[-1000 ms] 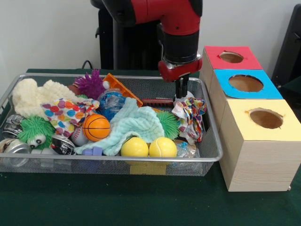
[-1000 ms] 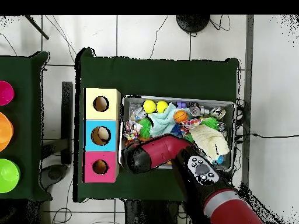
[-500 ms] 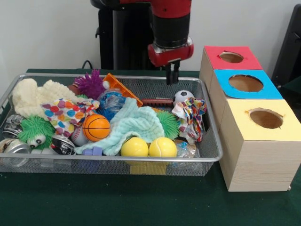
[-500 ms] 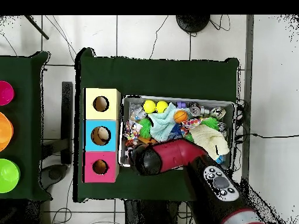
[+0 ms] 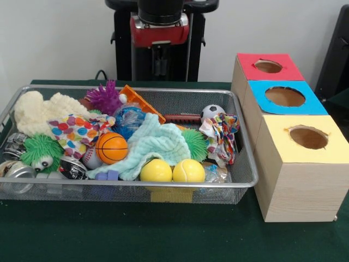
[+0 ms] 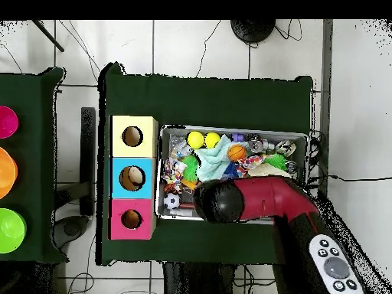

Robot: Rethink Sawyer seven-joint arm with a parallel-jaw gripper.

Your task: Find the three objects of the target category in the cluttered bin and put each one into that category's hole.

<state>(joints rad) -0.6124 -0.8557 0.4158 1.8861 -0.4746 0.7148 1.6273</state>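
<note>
My gripper [image 5: 160,64] hangs high above the bin's far edge, dark against the pedestal, with nothing seen in it. The wire mesh bin [image 5: 136,185] holds a small soccer ball [image 5: 212,112] at its far right corner. An orange basketball [image 5: 111,148] lies in the middle, and two yellow balls [image 5: 156,171] [image 5: 188,171] sit at the front. To the right stand the red box [image 5: 269,66], blue box [image 5: 285,96] and yellow box [image 5: 308,137], each with a round hole. In the overhead view the arm [image 6: 253,200] covers the gripper, and the soccer ball [image 6: 171,200] shows beside it.
The bin also holds a mint cloth [image 5: 155,143], a dotted cloth [image 5: 76,131], a colourful rag [image 5: 221,136], green spiky balls [image 5: 41,150], a purple spiky toy [image 5: 103,97], a cream knit piece [image 5: 38,112] and shiny metal items [image 5: 16,172]. Coloured bowls [image 6: 6,174] sit on a side table.
The gripper rose from just above the soccer ball and swung left in the front view, carrying nothing. The soccer ball stayed in the bin.
</note>
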